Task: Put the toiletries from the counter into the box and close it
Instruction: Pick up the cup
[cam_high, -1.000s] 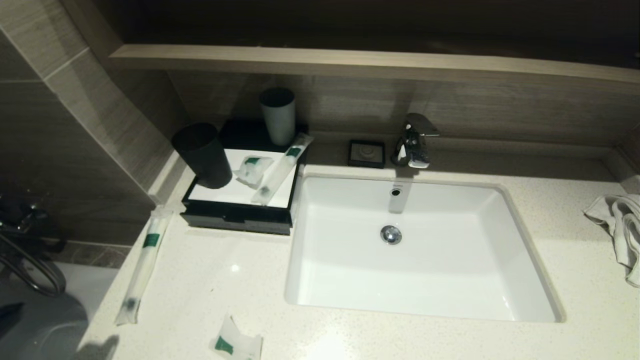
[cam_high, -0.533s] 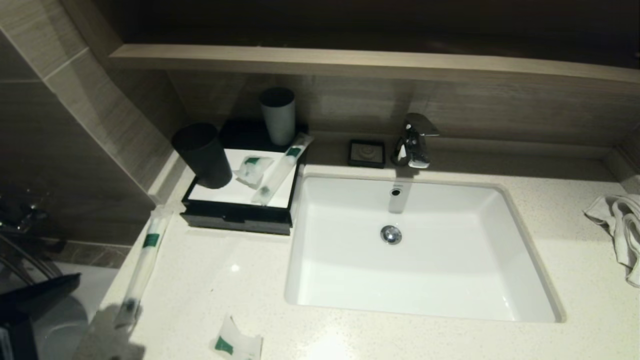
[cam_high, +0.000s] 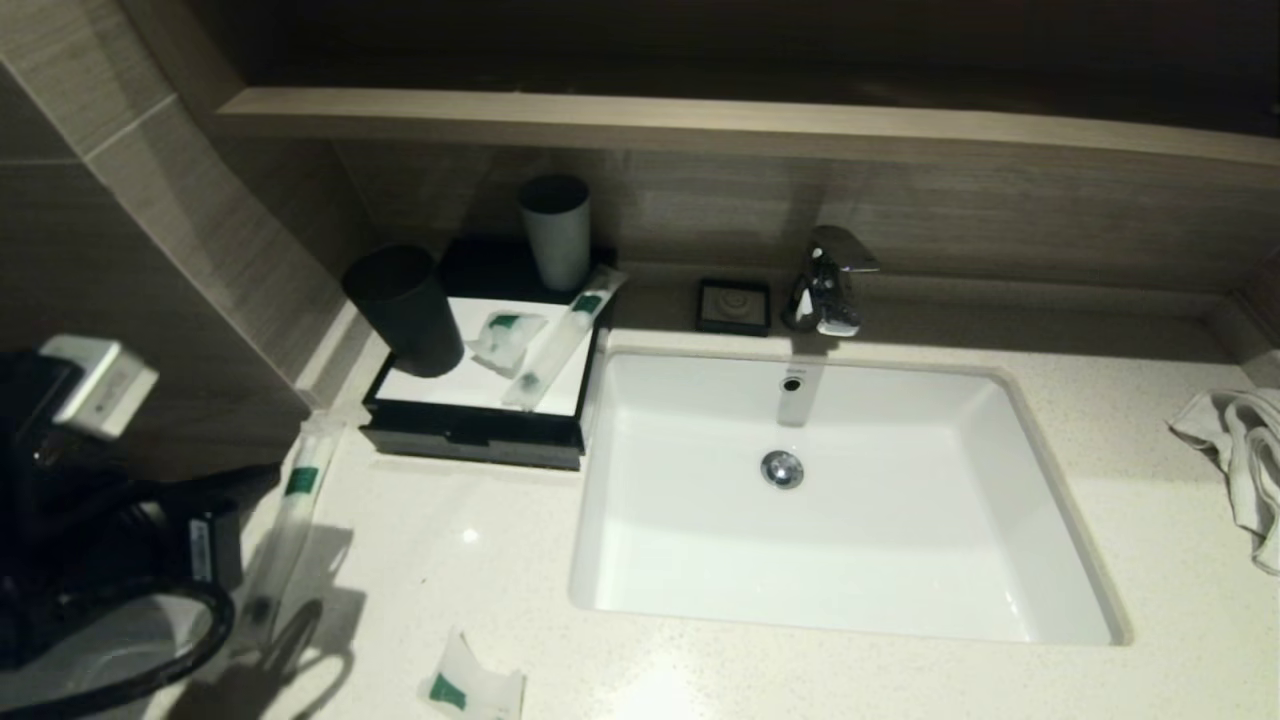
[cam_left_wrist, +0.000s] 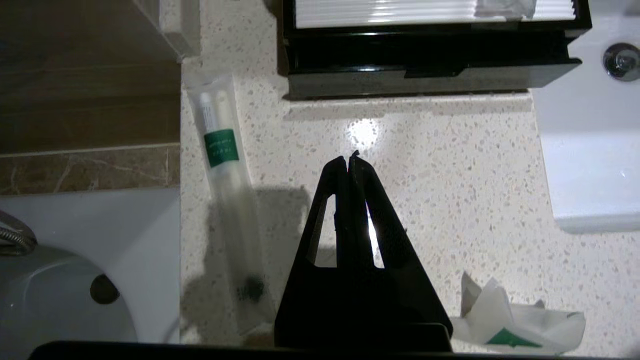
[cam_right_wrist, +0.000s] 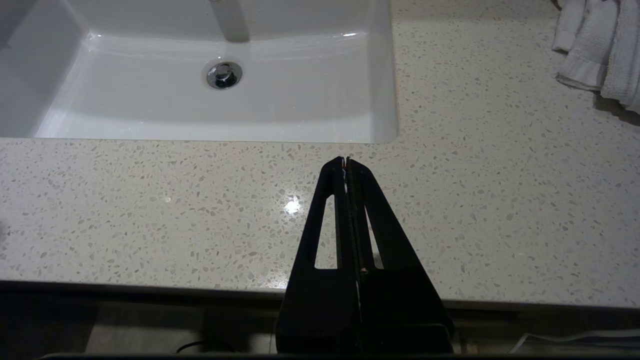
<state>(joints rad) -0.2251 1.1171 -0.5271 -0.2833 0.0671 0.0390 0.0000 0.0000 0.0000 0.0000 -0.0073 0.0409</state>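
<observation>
L tool (cam_left_wrist: 348, 161), shut & empty, hangs over the desk (cam_left_wrist: 440, 165) w/ the long tube (cam_left_wrist: 227, 200) just beside it, lengthwise toward the box (cam_left_wrist: 430, 65) ahead, sachet (cam_left_wrist: 515, 320) on its other side; R tool (cam_right_wrist: 346, 162) shut, parked farther off.

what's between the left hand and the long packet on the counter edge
Nothing visible. The left hand, shut, hangs over bare counter beside the long packet, which lies flat and uncovered. The box sits farther back.
</observation>
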